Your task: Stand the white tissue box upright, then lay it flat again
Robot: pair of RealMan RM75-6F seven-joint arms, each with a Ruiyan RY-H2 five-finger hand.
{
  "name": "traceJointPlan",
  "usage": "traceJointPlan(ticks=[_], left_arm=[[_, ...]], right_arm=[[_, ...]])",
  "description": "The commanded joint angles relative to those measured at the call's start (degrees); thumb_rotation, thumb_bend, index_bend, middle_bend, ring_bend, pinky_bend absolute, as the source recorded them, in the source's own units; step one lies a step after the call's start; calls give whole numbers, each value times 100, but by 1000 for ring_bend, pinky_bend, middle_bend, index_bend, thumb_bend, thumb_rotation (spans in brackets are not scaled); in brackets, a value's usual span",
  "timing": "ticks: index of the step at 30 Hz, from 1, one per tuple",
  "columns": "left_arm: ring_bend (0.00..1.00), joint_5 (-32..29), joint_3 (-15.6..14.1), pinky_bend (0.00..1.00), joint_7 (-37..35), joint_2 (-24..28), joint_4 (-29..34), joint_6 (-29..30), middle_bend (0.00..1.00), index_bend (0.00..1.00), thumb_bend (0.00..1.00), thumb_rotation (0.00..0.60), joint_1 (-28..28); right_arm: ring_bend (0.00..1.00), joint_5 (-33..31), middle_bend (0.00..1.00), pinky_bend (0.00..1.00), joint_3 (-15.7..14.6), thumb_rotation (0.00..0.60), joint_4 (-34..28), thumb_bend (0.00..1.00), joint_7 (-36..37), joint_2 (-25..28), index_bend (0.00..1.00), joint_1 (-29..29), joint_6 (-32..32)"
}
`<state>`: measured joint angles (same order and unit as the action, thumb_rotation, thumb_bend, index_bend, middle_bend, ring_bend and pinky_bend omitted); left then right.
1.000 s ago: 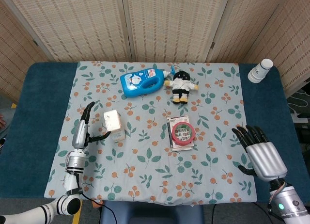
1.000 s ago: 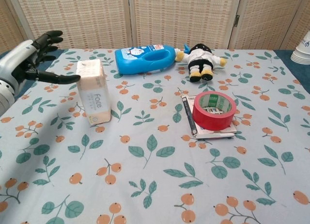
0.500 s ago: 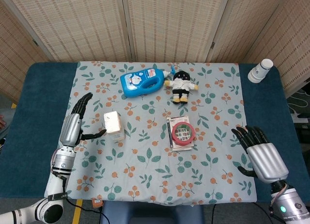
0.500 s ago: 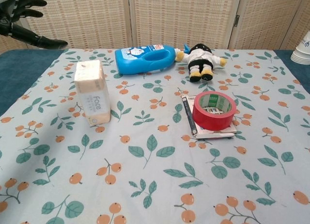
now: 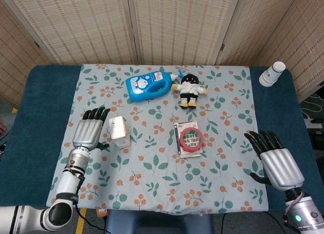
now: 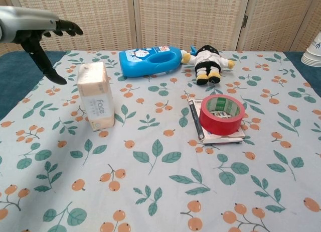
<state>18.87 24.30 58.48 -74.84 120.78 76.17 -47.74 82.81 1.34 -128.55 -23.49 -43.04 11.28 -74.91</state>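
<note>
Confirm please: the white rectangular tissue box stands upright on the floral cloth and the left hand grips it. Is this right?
Not quite. The white rectangular tissue box does stand upright on the floral cloth, but the left hand hovers open beside it without touching, as the chest view shows.

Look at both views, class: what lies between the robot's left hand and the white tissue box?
Nothing but patterned tablecloth. In the chest view the left hand hangs open, apart from the upright white tissue box.
</note>
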Motion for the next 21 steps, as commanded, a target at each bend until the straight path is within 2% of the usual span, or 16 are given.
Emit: traceJointPlan(ticks=[1,7,21], left_arm=[[0,-2881,855,57,1378,-318,167,1055,0,0,139,600,-1822],[0,-3670,1104,61,1508,-556,-485,1220,0,0,140,600,-2324],[0,-3689,863,68,1451,-872,-1064,1310,12,0,138,600,-2583]], right_arm=[[0,-9,59,28,5,600,2,111,12,11,72,-6,-7],[0,5,58,28,13,600,0,112,82,51,72,-26,-28],[0,26,59,28,44,600,5,111,242,131,72,-34,-20]])
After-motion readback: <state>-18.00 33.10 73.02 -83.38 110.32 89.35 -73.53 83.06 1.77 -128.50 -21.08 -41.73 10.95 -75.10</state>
